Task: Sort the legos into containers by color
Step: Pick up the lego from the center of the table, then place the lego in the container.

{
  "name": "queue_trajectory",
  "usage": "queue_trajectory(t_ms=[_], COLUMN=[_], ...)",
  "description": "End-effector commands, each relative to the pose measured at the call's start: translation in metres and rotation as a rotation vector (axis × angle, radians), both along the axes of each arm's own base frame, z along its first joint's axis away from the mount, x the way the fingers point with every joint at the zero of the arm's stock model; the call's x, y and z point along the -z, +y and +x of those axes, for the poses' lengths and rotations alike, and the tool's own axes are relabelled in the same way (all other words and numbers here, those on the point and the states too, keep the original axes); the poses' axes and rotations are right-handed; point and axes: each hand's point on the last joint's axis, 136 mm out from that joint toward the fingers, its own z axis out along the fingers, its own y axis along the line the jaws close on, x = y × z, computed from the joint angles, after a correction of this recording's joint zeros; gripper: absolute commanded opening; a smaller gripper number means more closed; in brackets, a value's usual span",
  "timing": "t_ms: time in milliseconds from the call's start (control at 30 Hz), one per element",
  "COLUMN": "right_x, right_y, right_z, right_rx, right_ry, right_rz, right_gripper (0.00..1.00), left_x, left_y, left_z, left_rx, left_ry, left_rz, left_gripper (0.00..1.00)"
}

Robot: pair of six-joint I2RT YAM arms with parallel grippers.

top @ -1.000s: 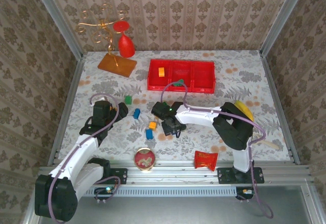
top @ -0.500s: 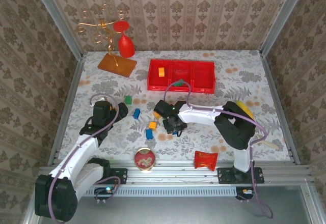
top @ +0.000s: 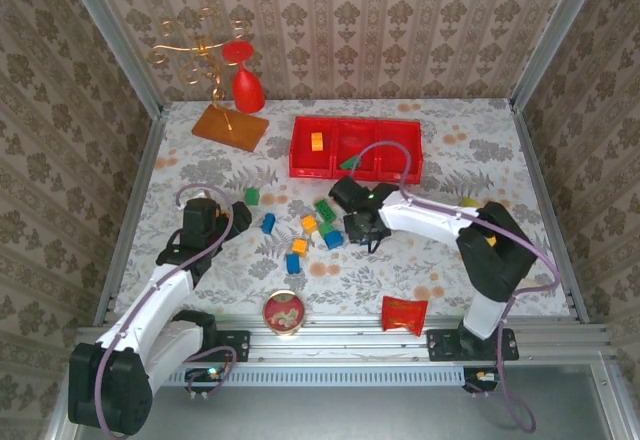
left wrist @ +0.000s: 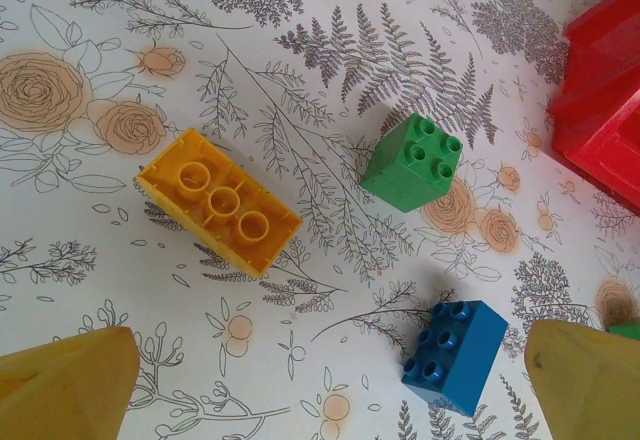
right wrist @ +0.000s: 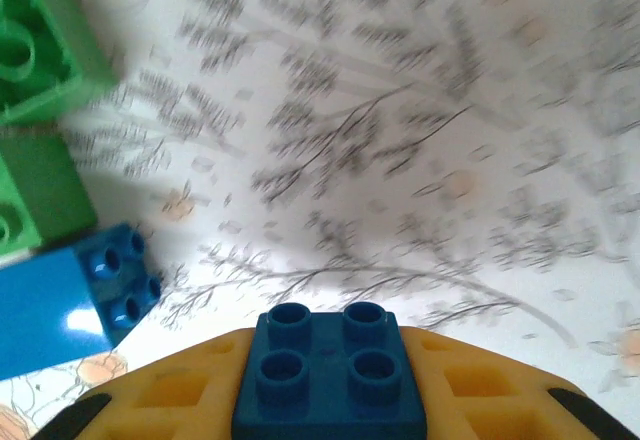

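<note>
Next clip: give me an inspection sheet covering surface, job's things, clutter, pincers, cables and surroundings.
Surface: floral table cover, flat, no spills seen.
Job's things: red containers at the far middle, one orange lego in the left compartment; loose legos in blue, green and orange scattered in front.
Clutter: round tin, red packet, gold wire stand.
Pincers: left pincer open above loose blocks; right pincer shut on a dark blue lego.
Cables: purple cable arches from the right arm across the containers; the left arm's loops near its wrist.
Surroundings: patterned wallpaper, metal frame.
</note>
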Motion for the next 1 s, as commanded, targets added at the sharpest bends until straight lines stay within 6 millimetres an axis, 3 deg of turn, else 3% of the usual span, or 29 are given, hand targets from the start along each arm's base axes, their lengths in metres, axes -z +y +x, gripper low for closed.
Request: queue_trajectory(t_ms=[0, 200, 433, 667, 967], right_x=[-0.025, -0.061, -0.078, -0.074, -0.054], right_y=[-0.03, -0.059, -0.085, -0.099, -0.099], right_z=[0.015, 0.055, 0.107, 0.153, 0.191], right_rx=[0.045, 0.127, 0.191, 0.228, 0.218], right_ry=[-0.075, -0.198, -0.281, -0.297, -0.279], right_rz=[-0.042, 0.019, 0.007, 0.001, 0.002], right_gripper=[0.19, 0.21, 0.21, 0.21, 0.21], left_x=[-0.003, -0.009, -0.012, -0.015, -0.017], left_y=[-0.002, -0.008, -0.016, -0.015, -0.009], left_z=[0.002, 0.003, 0.002, -0.001, -0.003], left_rx=[0.006, 0.034, 0.085, 0.093, 0.074], left_ry=[-0.011, -0.018, -0.013, -0.004, 0.012], left_rz=[-0.017, -0.036, -0.045, -0.031, -0.014], left_gripper=[1.0, 1.0, 1.0, 1.0, 1.0])
